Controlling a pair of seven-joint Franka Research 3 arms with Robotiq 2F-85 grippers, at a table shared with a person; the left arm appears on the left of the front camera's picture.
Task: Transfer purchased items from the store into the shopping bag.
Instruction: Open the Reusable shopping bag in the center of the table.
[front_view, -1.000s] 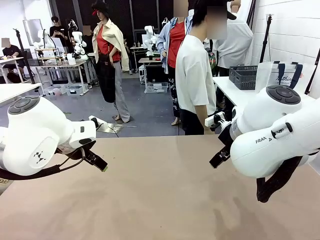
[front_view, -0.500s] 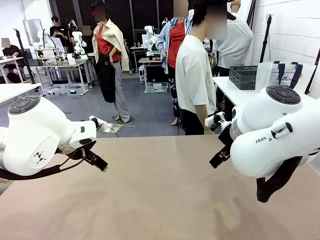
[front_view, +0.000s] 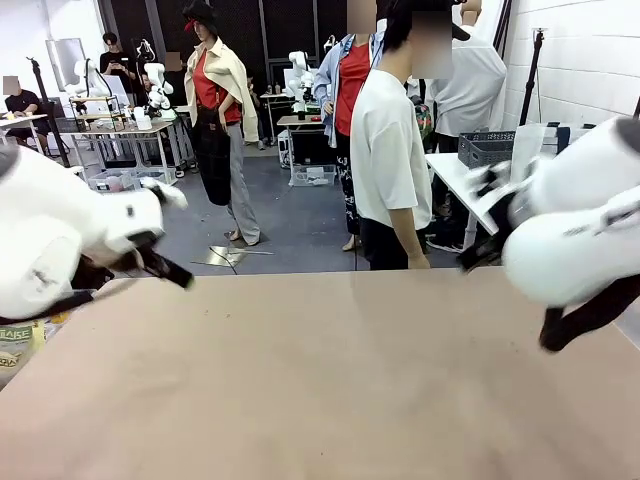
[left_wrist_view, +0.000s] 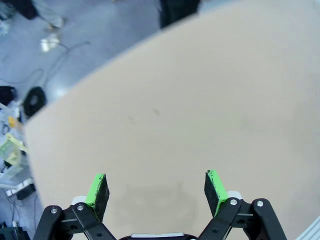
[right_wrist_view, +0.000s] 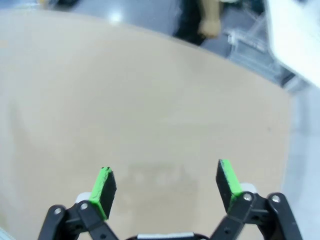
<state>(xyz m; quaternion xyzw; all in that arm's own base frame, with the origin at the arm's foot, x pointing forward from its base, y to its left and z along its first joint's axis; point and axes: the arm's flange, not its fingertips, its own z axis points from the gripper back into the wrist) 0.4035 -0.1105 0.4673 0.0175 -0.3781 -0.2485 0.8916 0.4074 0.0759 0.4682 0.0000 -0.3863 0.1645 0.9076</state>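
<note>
both arms have been swung outward and lifted since a second ago: the left arm (front_view: 50, 240) is now drawn toward the left edge, the right arm (front_view: 585, 235) toward the right edge, blurred with motion. the tan table (front_view: 330, 380) is left bare across its middle.

and the left gripper (left_wrist_view: 155, 175) is seen from its wrist with the green pads (left_wrist_view: 97, 189) held wide apart, nothing between them, bare tabletop below and the table's edge and grey floor beyond. the right gripper (right_wrist_view: 165, 167) is likewise spread wide, nothing held, tan surface beneath it.

at the far side a person (front_view: 388, 150) in a white t-shirt is seen standing, turned sideways; a hand (right_wrist_view: 210, 24) is caught beyond the table's far edge in the right wrist view.

the shopping bag (front_view: 528, 148) is found far right, on a white side table (front_view: 452, 172), just right of the dark basket (front_view: 485, 148) and partly covered by the right arm. whether bag and basket touch cannot be told.
</note>
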